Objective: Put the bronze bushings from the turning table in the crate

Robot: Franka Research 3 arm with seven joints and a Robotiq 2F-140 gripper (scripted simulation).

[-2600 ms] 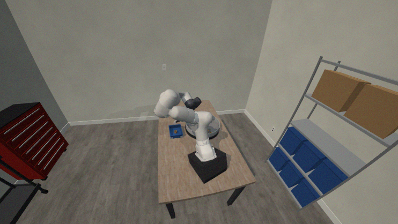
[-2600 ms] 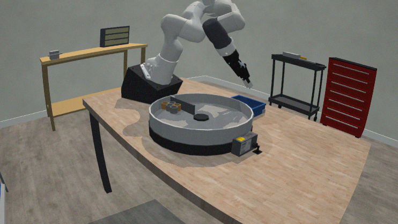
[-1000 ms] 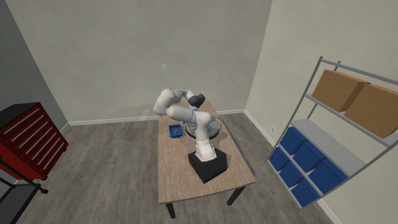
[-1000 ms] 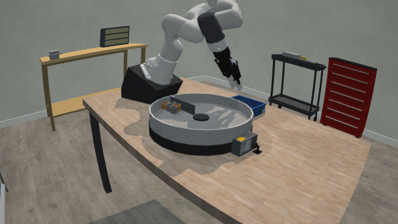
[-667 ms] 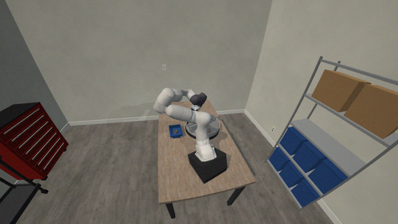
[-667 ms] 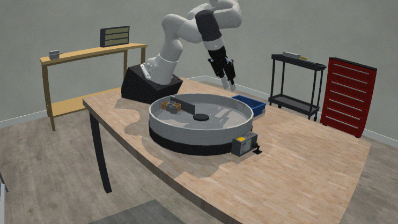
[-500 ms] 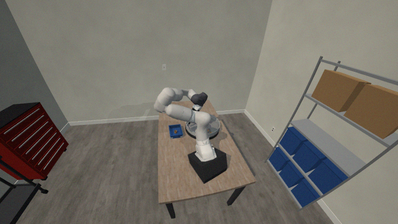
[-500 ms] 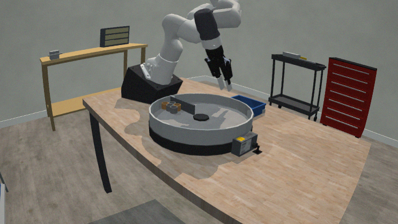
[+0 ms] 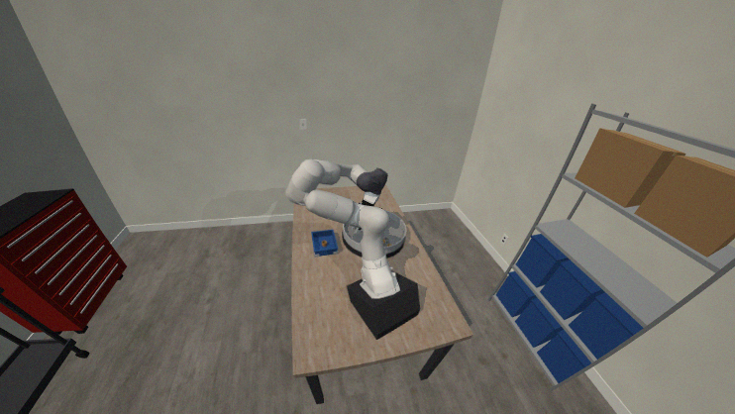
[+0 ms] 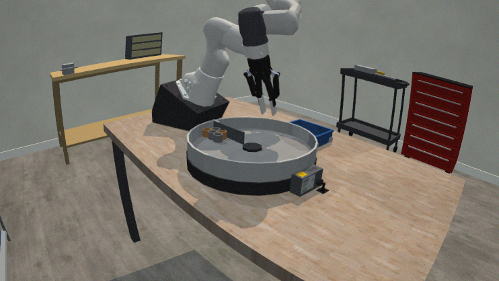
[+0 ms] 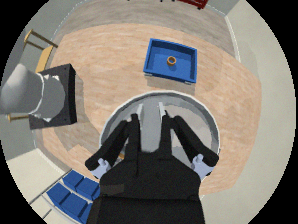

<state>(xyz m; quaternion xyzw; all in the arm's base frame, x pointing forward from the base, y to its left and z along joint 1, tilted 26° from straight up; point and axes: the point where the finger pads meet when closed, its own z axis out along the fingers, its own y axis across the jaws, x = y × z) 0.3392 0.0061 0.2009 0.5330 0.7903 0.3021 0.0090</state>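
Turning table (image 9: 345, 239) (image 10: 244, 171) (image 11: 216, 132) and crate (image 9: 314, 245) (image 10: 323, 139) (image 11: 182, 70) on a wooden surface (image 9: 329, 308) (image 10: 366, 195) (image 11: 240, 100). Five bushings are distinguishable on the turning table, left of centre in the exterior view: two bronze bushings (image 10: 206, 132) (image 10: 222, 134) and three steel bushings (image 10: 218, 138), clustered beside the divider (image 10: 230, 132). One further bronze bushing (image 9: 324, 243) (image 11: 171, 58) lies in the crate, seen in the top and wrist views; the crate's wall hides it in the exterior view. The tool (image 9: 358, 228) (image 10: 267, 112) (image 11: 151, 108) has its two fingers partly apart, with nothing between them. The control box (image 10: 306, 181), lower right of centre, bears one pale label, its print too small to read, and one yellow patch. The top view alone shows two cartons (image 9: 624, 166) (image 9: 686, 203), at right.

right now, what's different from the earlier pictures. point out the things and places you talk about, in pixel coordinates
The pincer (image 9: 358, 228) (image 10: 267, 112) (image 11: 151, 108) has swung away from the crate (image 9: 331, 236) (image 10: 323, 134) (image 11: 185, 71) toward the turning table (image 9: 397, 240) (image 10: 244, 171) (image 11: 214, 127), fingers parted, nothing between them. The crate's bronze bushing (image 9: 324, 244) (image 11: 168, 62) and the turning table's bushing cluster (image 9: 385, 241) (image 10: 217, 136) (image 11: 121, 156) stayed put.
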